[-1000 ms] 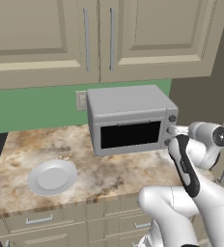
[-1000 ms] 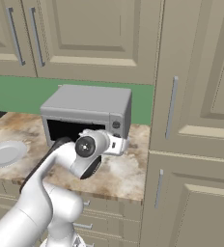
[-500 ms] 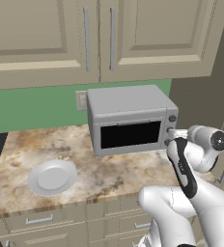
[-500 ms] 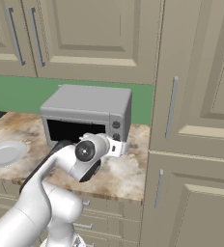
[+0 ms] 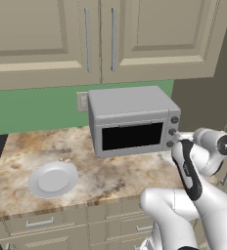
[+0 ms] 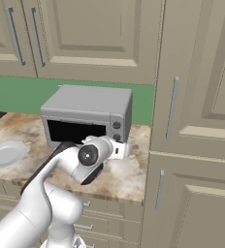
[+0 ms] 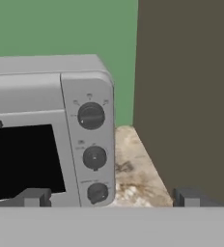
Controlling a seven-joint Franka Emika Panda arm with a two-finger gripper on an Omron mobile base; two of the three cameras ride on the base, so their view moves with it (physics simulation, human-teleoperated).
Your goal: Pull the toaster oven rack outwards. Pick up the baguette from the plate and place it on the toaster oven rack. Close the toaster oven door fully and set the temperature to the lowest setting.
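Door shut, plate (image 5: pixel 53 178) bare on the worktop: you face the toaster oven (image 7: pixel 49 130) with jaws spread wide before its three knobs. Center on the temperature knob (image 7: pixel 91 116), presumably the top one, narrow, then turn to lowest.

No words, brands or numbers can be read anywhere. The toaster oven (image 7: pixel 51 130) carries only small tick marks around its three dark knobs (image 7: pixel 91 116) on the right of its front, too small and blurred to make out as numbers or signs
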